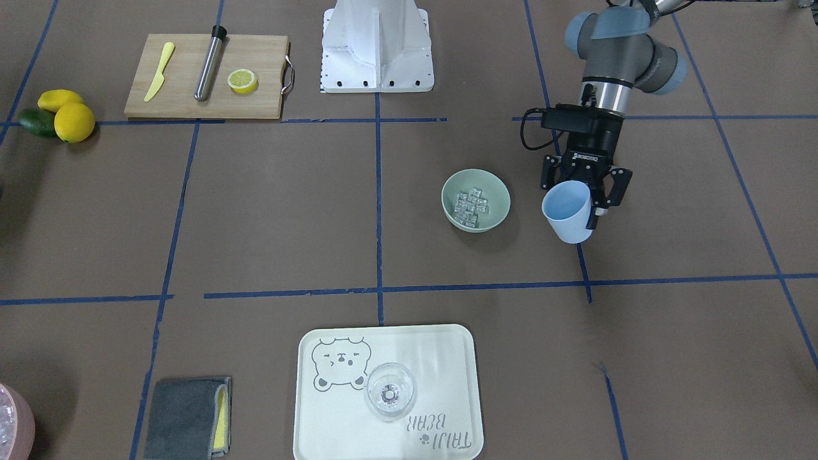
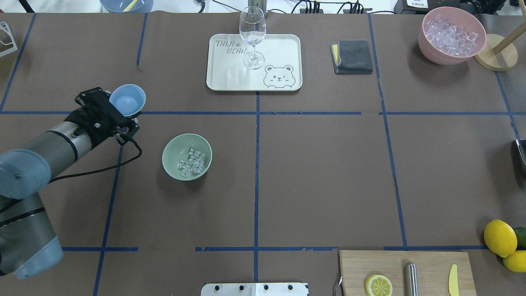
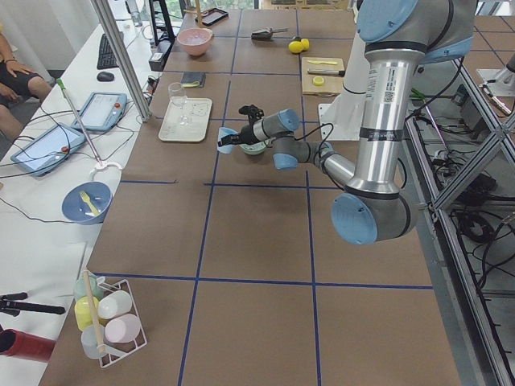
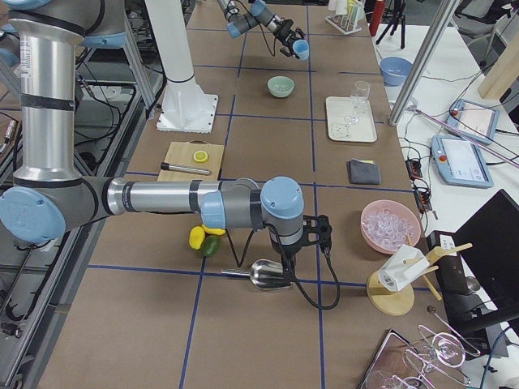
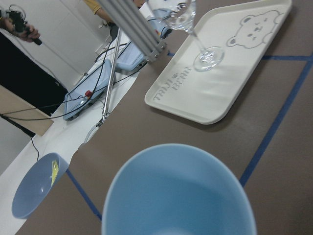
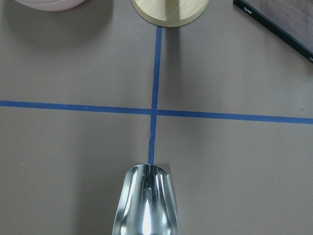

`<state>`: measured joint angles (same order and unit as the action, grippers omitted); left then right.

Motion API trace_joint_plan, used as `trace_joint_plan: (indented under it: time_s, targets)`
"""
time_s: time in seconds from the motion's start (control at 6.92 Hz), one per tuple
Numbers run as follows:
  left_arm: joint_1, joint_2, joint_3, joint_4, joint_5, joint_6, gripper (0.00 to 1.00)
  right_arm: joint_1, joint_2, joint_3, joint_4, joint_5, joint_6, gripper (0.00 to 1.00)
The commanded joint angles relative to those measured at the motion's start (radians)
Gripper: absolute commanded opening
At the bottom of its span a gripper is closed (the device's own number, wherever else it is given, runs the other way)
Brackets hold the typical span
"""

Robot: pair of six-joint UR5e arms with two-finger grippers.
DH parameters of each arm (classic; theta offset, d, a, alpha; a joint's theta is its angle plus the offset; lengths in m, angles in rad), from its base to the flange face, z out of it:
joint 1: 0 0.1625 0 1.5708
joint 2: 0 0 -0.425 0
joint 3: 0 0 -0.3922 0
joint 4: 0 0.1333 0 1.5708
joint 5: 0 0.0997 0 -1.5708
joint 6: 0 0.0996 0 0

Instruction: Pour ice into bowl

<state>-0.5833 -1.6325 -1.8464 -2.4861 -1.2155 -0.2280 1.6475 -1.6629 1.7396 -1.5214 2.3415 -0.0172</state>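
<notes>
Overhead exterior view: the green bowl (image 2: pixel 170 153) sits on the left half of the brown worktop (image 2: pixel 320 172). The ice (image 2: pixel 191 163) is in the bowl, a little pile of clear cubes on its right side.

The left claw (image 1: pixel 583 195) is clamped on a blue cup (image 2: pixel 127 100). It holds the cup up off the worktop, to the left of the bowl and a bit farther away. The cup does not touch the bowl. It is tipped over to one side. The left wrist view looks right into the cup, and it is empty.

The right claw (image 4: pixel 308 239) is far off at the right end of the worktop, high over a shiny metal scoop (image 6: pixel 145 203). This claw is wide apart.

A pale tray (image 2: pixel 283 45) lies at the far middle with a wine glass (image 2: pixel 252 37) standing on it. A pink bowl (image 2: pixel 431 49) full of ice cubes sits at the far right.
</notes>
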Motion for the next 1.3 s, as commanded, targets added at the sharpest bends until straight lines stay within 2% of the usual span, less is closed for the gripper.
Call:
trace_joint_plan:
  time_s: [0.0, 0.29, 0.43, 0.58, 0.87, 1.16]
  targets:
    - [-0.049, 0.168, -0.039, -0.055, -0.042, -0.271, 0.0, 0.0, 0.0, 0.023, -0.002, -0.002, -0.003, 1.0]
    - [-0.049, 0.288, -0.013, -0.16, -0.041, -0.637, 0.0, 0.0, -0.008, 0.038, -0.002, -0.001, -0.01, 1.0]
    - [-0.049, 0.319, 0.034, -0.212, -0.039, -0.865, 0.0, 0.0, -0.012, 0.044, 0.0, -0.001, -0.015, 1.0]
    - [-0.043, 0.321, 0.088, -0.249, -0.033, -0.949, 0.0, 0.0, -0.017, 0.051, 0.0, -0.002, -0.017, 1.0]
    - [-0.032, 0.319, 0.18, -0.307, -0.006, -0.953, 0.0, -0.002, -0.017, 0.055, 0.0, -0.007, -0.018, 1.0]
    - [0.021, 0.316, 0.196, -0.307, 0.023, -0.95, 0.0, -0.002, -0.017, 0.055, 0.0, -0.01, -0.018, 1.0]
